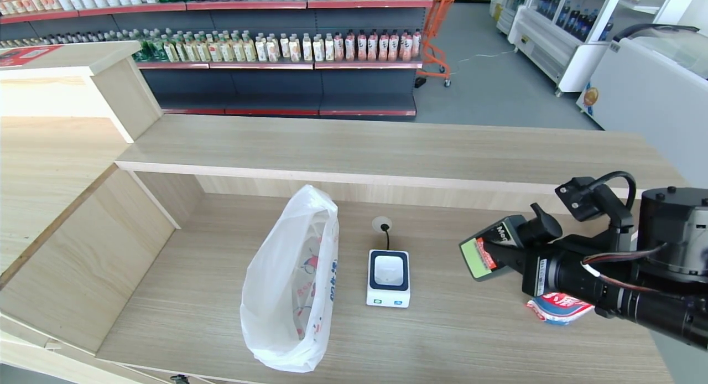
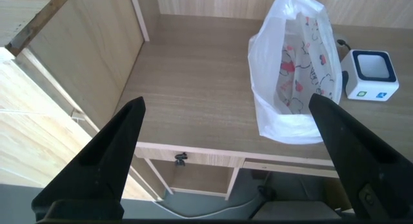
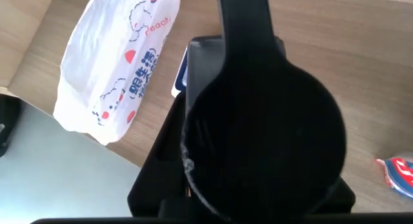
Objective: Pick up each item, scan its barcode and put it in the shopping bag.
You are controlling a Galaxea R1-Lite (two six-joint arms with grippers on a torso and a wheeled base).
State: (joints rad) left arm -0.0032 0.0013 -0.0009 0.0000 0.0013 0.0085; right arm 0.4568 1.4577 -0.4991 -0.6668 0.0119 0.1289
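My right gripper [image 1: 522, 243] is shut on a black package [image 1: 489, 254] with a green and red end face, held above the counter just right of the scanner [image 1: 388, 278]. Close up, the black package [image 3: 264, 133] hides most of the scanner [image 3: 181, 74]. The white shopping bag [image 1: 290, 279] stands open left of the scanner, with prints on the bag itself. The left gripper [image 2: 227, 101] is open and holds nothing, hanging over the counter's near edge in front of the bag [image 2: 297, 69], with the scanner [image 2: 371, 74] beyond.
A red, white and blue packet [image 1: 558, 308] lies on the counter under my right arm, also the packet [image 3: 397, 175] in the right wrist view. A raised wooden ledge [image 1: 387, 151] runs behind the counter, and a wooden side wall [image 1: 83, 262] closes the left.
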